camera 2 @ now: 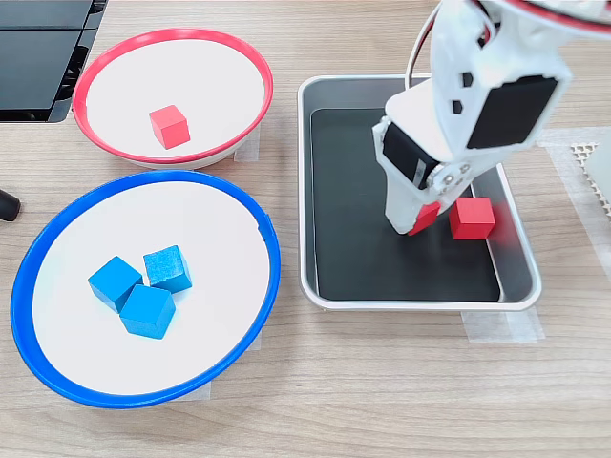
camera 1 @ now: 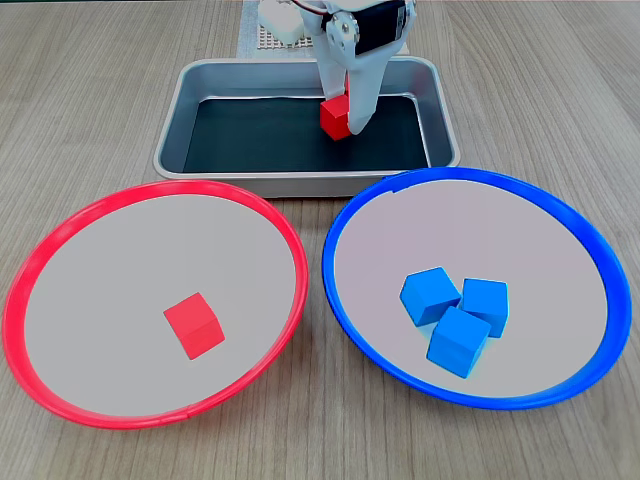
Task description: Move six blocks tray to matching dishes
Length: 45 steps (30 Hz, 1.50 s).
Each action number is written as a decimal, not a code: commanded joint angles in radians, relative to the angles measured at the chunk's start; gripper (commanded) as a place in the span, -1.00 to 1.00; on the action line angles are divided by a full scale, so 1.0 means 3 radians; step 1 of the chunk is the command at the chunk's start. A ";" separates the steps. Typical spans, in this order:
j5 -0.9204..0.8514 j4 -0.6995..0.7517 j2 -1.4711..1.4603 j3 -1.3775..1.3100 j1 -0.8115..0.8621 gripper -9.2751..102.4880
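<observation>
– Tool position and state?
– Lowered into the tray (camera 1: pixel 300 183), near the far wall in a fixed view. Tool (camera 2: pixel 420 225) closed on a held red block (camera 2: pixel 426 217), with just a red corner peeking out between the white fingers (camera 2: pixel 399 205).
– Same block from the front?
– Seen as a red cube (camera 1: pixel 336 117) low over the black floor, with one finger overlapping its right side. Touching the floor or lifted clear of it: cannot tell.
– Anything else in the tray?
– Spare red block (camera 2: pixel 472 218), lying on the black floor just beside the tool, on the side toward the arm's base. Touching the fingers or merely near them: cannot tell.
– Red-rimmed dish?
– Set on the desk (camera 1: pixel 100 100) in front of the tray, at the left in a fixed view. Red-rimmed dish (camera 1: pixel 100 300) holding a single delivered red block (camera 1: pixel 194 324), lying near the middle, turned at an angle.
– Blue-rimmed dish?
– Just beside the red one, rims nearly meeting. Blue-rimmed dish (camera 1: pixel 400 240) carrying three blue blocks (camera 1: pixel 458 340), bunched together and touching, near the middle.
</observation>
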 commanded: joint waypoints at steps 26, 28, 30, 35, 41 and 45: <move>-0.0777 -0.0481 -0.0966 -0.2035 0.1166 -0.84; -0.1283 0.0097 -0.0767 -0.1979 0.1079 -0.84; -0.1846 0.0634 -0.0491 -0.1820 0.0987 -0.84; -0.3053 0.1355 0.0199 -0.1089 0.0818 -0.80; -0.3421 0.1391 0.0501 -0.0373 0.0660 -0.60; -0.3313 0.1401 0.0445 -0.0225 0.0511 -0.53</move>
